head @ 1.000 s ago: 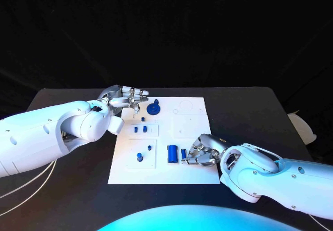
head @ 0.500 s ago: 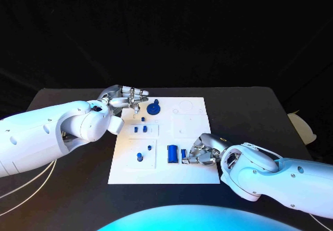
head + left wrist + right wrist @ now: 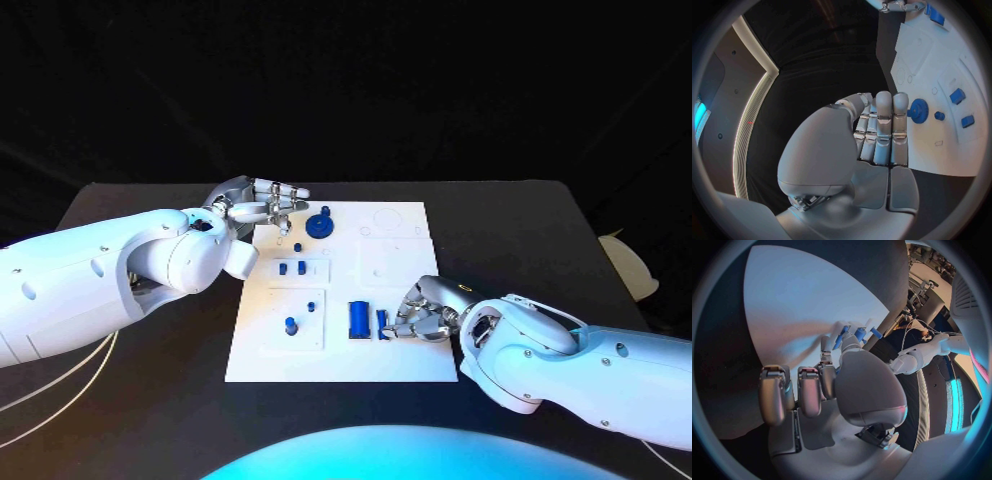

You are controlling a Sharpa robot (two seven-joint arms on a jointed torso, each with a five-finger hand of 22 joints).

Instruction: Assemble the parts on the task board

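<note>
1. My left hand hovers at the far left corner of the white rectangular task board, which lies in the middle of the black worktop. Its fingers are held straight and close together, the thumb folded across in front of them, and nothing is in it.
2. In the left wrist view the same hand points its fingertips toward a small blue gear-shaped part on the board; hand and gear look near each other, but I cannot tell whether they touch.
3. That blue gear sits near the board's far edge, just beside my left fingertips.
4. My right hand rests at the board's near right area, fingers curled down onto a slim blue upright piece; it appears pinched between thumb and finger, though the grip is partly hidden.
5. Just to the left of that piece stands a larger blue rectangular block, apart from my fingers.
6. Two short blue pegs stand side by side in the board's left middle panel, and a rounded blue peg stands in the near left panel.
</note>
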